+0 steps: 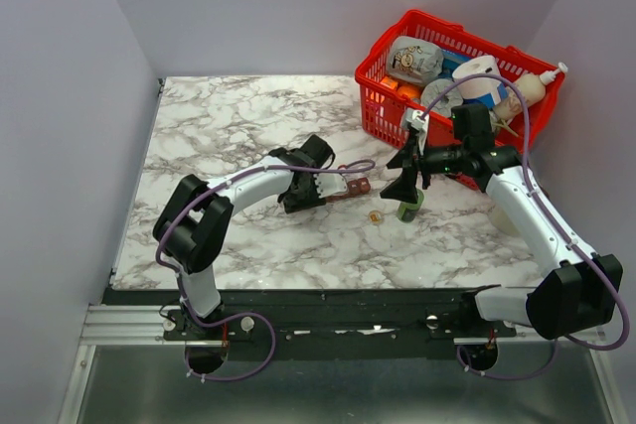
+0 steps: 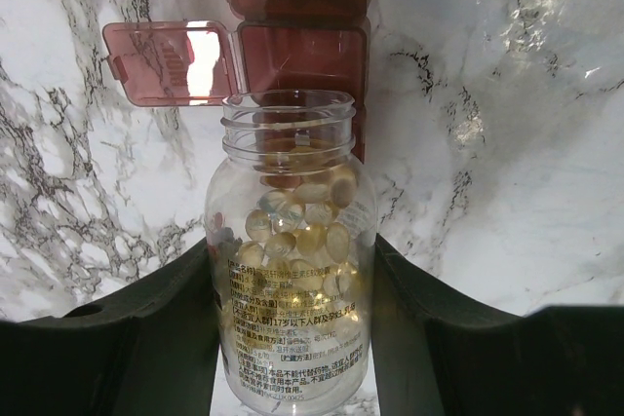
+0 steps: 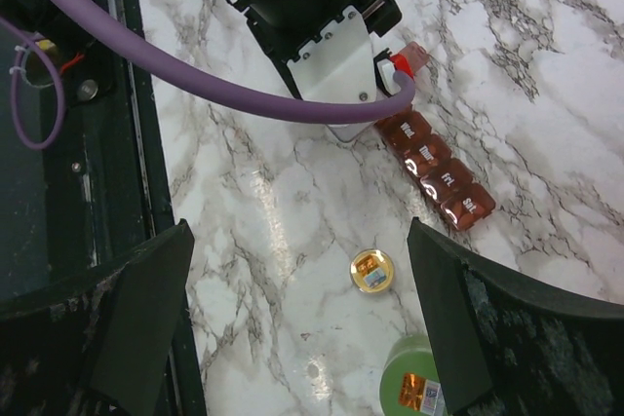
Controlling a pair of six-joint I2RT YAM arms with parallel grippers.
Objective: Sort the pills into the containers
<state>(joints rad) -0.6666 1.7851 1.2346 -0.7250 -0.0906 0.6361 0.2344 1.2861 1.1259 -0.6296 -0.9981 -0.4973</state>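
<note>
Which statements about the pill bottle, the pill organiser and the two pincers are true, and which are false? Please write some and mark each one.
1. The left pincer holds a clear pill bottle that has no cap on. True.
2. Every lid of the pill organiser is closed. False: one lid stands open.
3. The right pincer grips the yellow cap. False: it is open and holds nothing; the cap lies on the table.
4. The red basket stands at the far right of the table. True.
5. The bottle is empty. False: pills are inside.
</note>
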